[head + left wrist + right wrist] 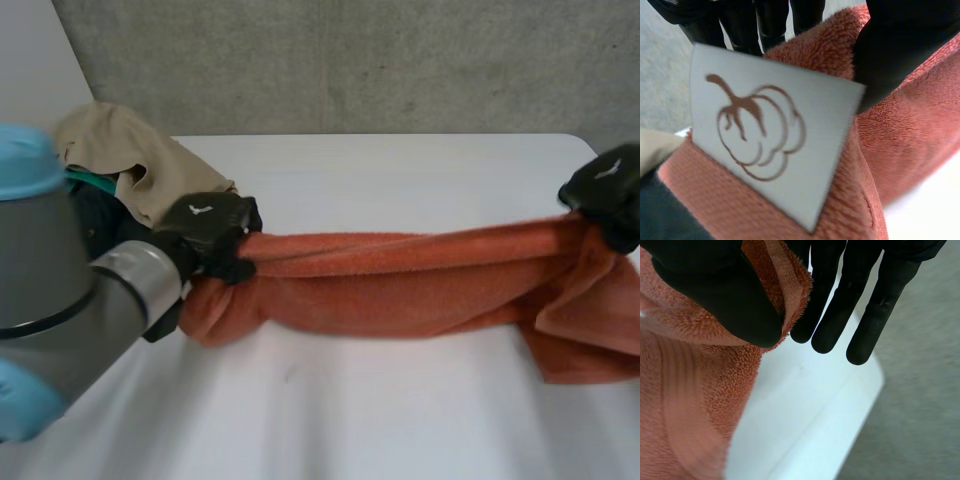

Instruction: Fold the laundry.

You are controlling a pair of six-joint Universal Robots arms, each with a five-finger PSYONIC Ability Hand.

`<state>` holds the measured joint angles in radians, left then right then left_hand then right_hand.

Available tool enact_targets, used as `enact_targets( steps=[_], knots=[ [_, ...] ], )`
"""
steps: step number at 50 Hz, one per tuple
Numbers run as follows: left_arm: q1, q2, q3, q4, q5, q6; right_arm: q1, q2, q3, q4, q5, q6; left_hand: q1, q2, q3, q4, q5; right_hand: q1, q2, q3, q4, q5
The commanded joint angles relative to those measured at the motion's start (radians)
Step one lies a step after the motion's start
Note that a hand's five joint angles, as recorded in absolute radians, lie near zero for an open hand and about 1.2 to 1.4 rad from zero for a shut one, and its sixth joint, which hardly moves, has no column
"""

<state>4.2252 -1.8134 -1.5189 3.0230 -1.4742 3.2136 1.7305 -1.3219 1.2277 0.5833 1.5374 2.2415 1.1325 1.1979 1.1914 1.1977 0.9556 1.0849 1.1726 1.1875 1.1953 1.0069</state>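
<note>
Towel, orange, bunched, stretched over the white bench between both hands. Left hand is clamped round one end by the pumpkin label. Right hand pinches the other end, thumb against straight fingers.

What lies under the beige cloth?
A dark garment and a teal strip peek out beneath the beige cloth. The rest of the pile is covered.
</note>
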Motion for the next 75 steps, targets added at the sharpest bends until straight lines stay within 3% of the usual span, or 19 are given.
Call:
enact_targets(
  steps=[1, 6, 7, 11, 14, 21, 26, 32, 36, 41, 45, 49, 53, 61, 67, 75],
  knots=[
    [-0.018, -0.236, 0.259, 0.068, -0.009, 0.15, 0.006, 0.219, -0.131, -0.147, 0.046, 0.024, 0.264, 0.198, 0.205, 0.199, 0.266, 0.311, 0.224, 0.209, 0.201, 0.215],
    [-0.028, -0.279, 0.552, 0.166, -0.011, 0.204, 0.012, 0.224, -0.301, -0.409, 0.147, 0.052, 0.264, 0.198, 0.205, 0.199, 0.266, 0.311, 0.224, 0.209, 0.201, 0.215],
    [-0.028, -0.277, 0.59, 0.195, -0.008, 0.206, 0.014, 0.214, -0.339, -0.524, 0.159, 0.066, 0.264, 0.198, 0.205, 0.199, 0.266, 0.311, 0.224, 0.209, 0.201, 0.215],
    [-0.031, -0.262, 0.716, 0.405, -0.015, 0.209, 0.015, 0.143, -0.337, -0.799, 0.139, 0.078, 0.264, 0.198, 0.205, 0.199, 0.266, 0.311, 0.224, 0.209, 0.201, 0.215],
    [-0.037, -0.245, 0.721, 0.47, -0.017, 0.209, 0.014, 0.107, -0.304, -0.869, 0.103, 0.075, 0.264, 0.198, 0.205, 0.199, 0.266, 0.311, 0.224, 0.209, 0.201, 0.215],
    [-0.041, -0.195, 0.56, 0.369, -0.055, 0.207, 0.001, 0.052, -0.176, -0.752, -0.111, 0.075, 0.264, 0.198, 0.205, 0.199, 0.266, 0.311, 0.224, 0.209, 0.201, 0.215],
    [-0.039, -0.167, 0.337, 0.338, -0.054, 0.206, -0.054, 0.065, -0.123, -0.472, -0.268, 0.038, 0.264, 0.198, 0.205, 0.199, 0.266, 0.311, 0.224, 0.209, 0.201, 0.215],
    [-0.047, -0.182, 0.122, 0.343, -0.049, 0.209, -0.091, 0.128, 0.01, -0.271, -0.321, -0.167, 0.264, 0.198, 0.205, 0.199, 0.266, 0.311, 0.224, 0.209, 0.201, 0.215],
    [-0.045, -0.216, 0.056, 0.349, -0.051, 0.206, -0.089, 0.184, 0.094, -0.263, -0.307, -0.256, 0.264, 0.198, 0.205, 0.199, 0.266, 0.311, 0.224, 0.209, 0.201, 0.215],
    [-0.057, -0.276, 0.051, 0.35, -0.054, 0.204, -0.085, 0.311, 0.122, -0.296, -0.298, -0.26, 0.264, 0.198, 0.205, 0.199, 0.266, 0.311, 0.224, 0.209, 0.201, 0.215],
    [-0.051, -0.277, 0.051, 0.35, -0.058, 0.203, -0.074, 0.322, 0.127, -0.385, -0.287, -0.166, 0.264, 0.198, 0.205, 0.199, 0.266, 0.304, 0.216, 0.201, 0.193, 0.207],
    [-0.048, -0.264, 0.048, 0.349, -0.058, 0.203, -0.078, 0.284, 0.171, -0.49, -0.284, 0.036, 0.264, 0.198, 0.205, 0.199, 0.266, -0.019, -0.106, -0.121, -0.129, -0.115],
    [-0.045, -0.219, 0.039, 0.349, -0.058, 0.195, -0.1, 0.152, 0.269, -0.539, -0.295, 0.302, 0.264, 0.198, 0.205, 0.199, 0.266, -0.538, -0.626, -0.641, -0.648, -0.635],
    [-0.047, -0.199, 0.037, 0.347, -0.055, 0.12, -0.227, 0.063, 0.383, -0.467, -0.278, 0.624, 0.264, 0.198, 0.205, 0.199, 0.266, -0.624, -0.712, -0.727, -0.735, -0.721],
    [-0.047, -0.199, 0.037, 0.347, -0.055, 0.111, -0.246, 0.05, 0.456, -0.347, -0.289, 0.665, 0.264, 0.198, 0.205, 0.199, 0.266, -0.607, -0.694, -0.709, -0.717, -0.703],
    [-0.044, -0.202, 0.039, 0.347, -0.054, 0.109, -0.236, 0.053, 0.564, -0.462, -0.286, 0.661, 0.264, 0.198, 0.205, 0.199, 0.266, -0.571, -0.659, -0.674, -0.682, -0.668]
  ],
)
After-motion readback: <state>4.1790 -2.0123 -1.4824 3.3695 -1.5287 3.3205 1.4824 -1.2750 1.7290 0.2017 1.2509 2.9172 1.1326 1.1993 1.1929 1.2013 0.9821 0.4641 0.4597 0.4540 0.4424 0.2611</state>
